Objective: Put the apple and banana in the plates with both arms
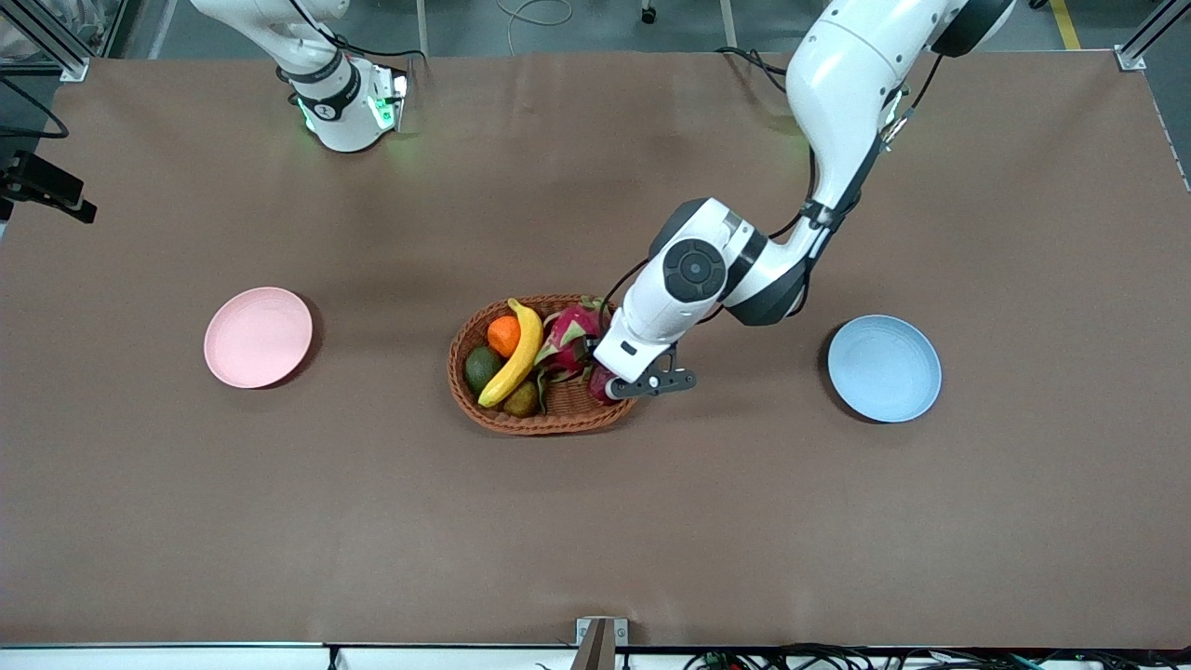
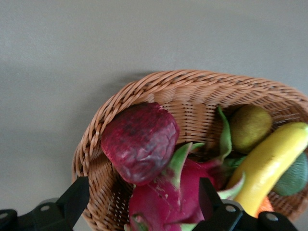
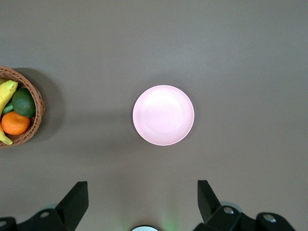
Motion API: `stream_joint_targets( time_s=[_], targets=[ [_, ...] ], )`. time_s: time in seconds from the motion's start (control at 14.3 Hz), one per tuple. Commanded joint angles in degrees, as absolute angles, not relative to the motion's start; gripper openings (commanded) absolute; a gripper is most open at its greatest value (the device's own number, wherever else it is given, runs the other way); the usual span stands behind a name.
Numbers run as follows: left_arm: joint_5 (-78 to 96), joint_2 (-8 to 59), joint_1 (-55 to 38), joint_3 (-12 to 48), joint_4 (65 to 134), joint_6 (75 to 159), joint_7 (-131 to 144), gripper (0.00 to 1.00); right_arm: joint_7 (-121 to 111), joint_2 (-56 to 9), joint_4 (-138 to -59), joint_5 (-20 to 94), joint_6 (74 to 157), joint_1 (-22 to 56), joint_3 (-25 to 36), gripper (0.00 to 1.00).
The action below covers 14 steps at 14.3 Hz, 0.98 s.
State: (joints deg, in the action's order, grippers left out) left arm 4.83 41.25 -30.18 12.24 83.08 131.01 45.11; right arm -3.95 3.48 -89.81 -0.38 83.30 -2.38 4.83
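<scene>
The left end effector (image 2: 139,202) was spread wide over the apple (image 2: 139,142) in the basket (image 2: 192,91) — to be centred clear of the dragon fruit (image 2: 168,197); the right end effector (image 3: 139,204), also wide, waited high over the pink plate (image 3: 163,115).

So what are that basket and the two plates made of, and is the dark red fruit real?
The basket looks like woven wicker or rattan, with visible plaited strands. The pink plate and blue plate look like smooth matte plastic, possibly ceramic. The apple has dull wrinkled skin; whether it's real is unclear.
</scene>
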Motion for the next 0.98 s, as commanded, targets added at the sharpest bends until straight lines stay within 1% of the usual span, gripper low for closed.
stream_joint_targets(
  time_s=[0.0, 0.21, 0.42, 0.49, 0.84, 0.91],
  targets=[
    [3.5, 42.9, -33.9, 8.5, 81.1, 131.2, 46.7, 1.0, -4.3, 4.0, -90.4, -1.2, 83.2, -3.4, 4.3, 1.0],
    [3.3, 44.5, -35.2, 7.6, 81.1, 134.6, 46.7, 1.0, -4.4, 4.0, -90.4, -1.2, 83.2, -3.4, 4.3, 1.0],
    [2.3, 45.3, -35.6, 7.3, 81.1, 135.1, 46.7, 1.0, -4.4, 4.0, -90.3, -1.2, 83.4, -3.4, 4.3, 1.0],
    [2.2, 45.4, -35.6, 6.8, 81.1, 135.1, 46.7, 0.96, -4.4, 4.0, -90.1, -1.2, 83.7, -3.4, 4.3, 1.0],
    [2.3, 45.4, -35.7, 5.7, 81.0, 135.3, 46.7, 0.89, -4.0, 3.2, -88.7, -2.0, 83.8, -4.0, 4.5, 1.0],
    [2.2, 45.4, -35.7, 5.7, 81.1, 136.0, 46.7, 0.89, -3.9, 1.2, -88.8, -1.9, 83.8, -4.5, 4.4, 1.0]
  ],
)
